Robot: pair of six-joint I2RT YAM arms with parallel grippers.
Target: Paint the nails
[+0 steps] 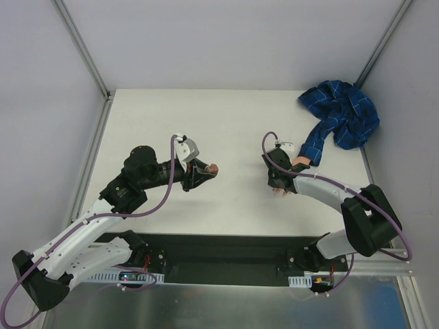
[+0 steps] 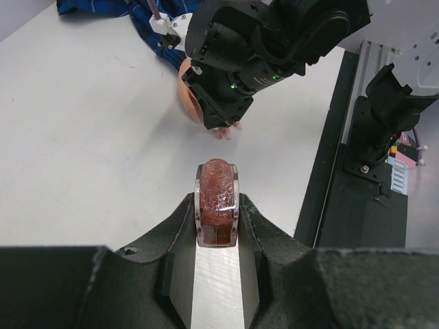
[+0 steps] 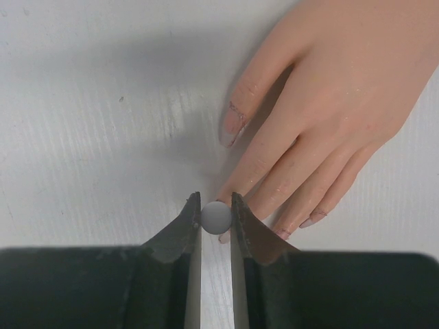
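My right gripper (image 3: 215,205) clamps cap (image 3: 216,218), hand (image 3: 343,82) at one o'clock; left gripper (image 2: 217,200) clamps bottle (image 2: 217,179). Thumbnail (image 3: 231,127) streaked, other nails (image 3: 312,221) seemingly bare.

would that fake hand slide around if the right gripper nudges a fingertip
Probably a little. The fake hand lies palm down on the smooth white table with nothing visibly pinning it. Its blue plaid sleeve is loose bunched cloth, so likely a weak anchor. The fingers look moulded and stiff, so they should hardly bend.
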